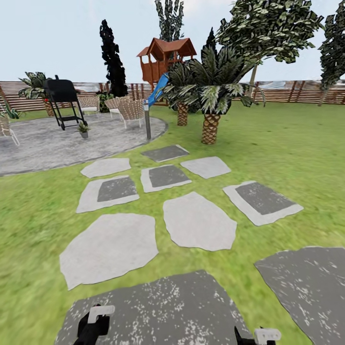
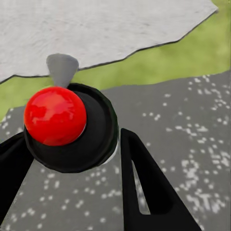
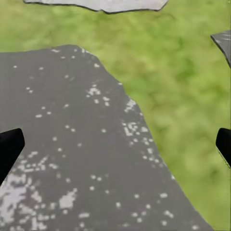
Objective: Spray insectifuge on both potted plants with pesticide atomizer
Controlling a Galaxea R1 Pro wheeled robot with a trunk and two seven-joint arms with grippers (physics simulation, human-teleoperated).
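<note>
Left gripper (image 1: 93,330): it hangs low over a dark grey, white-speckled stepping stone (image 1: 158,302). In the left wrist view its black fingers (image 2: 144,183) flank a glossy red ball (image 2: 55,115) seated in a black round collar (image 2: 96,139). The jaws are clamped on it, and the object is the pesticide atomizer.
Grey round patio (image 1: 43,143): far ahead on the left, carrying a black wheeled grill (image 1: 62,93).
Small potted plant (image 1: 84,127): a green rosette in a grey pot on the patio, just beside the grill's feet and well apart from both grippers.
Grey bollard lamp (image 1: 147,120): upright at the patio's right edge, not the sprayer.
Scaly-trunked palms (image 1: 210,96): on the green lawn (image 1: 287,153) right of the lamp, with the brown slatted fence (image 1: 297,93) behind.
Right gripper (image 1: 251,338): low over the same dark stone. In the right wrist view its jaws stand wide apart with nothing between them.
Pesticide atomizer: held in the left gripper.
Step in hand: probably carrying the atomizer toward the potted plants.
Doing it well: roll along the stones toward the patio, keep both arms tucked, sweep the head across the lawn, and avoid the lamp.
</note>
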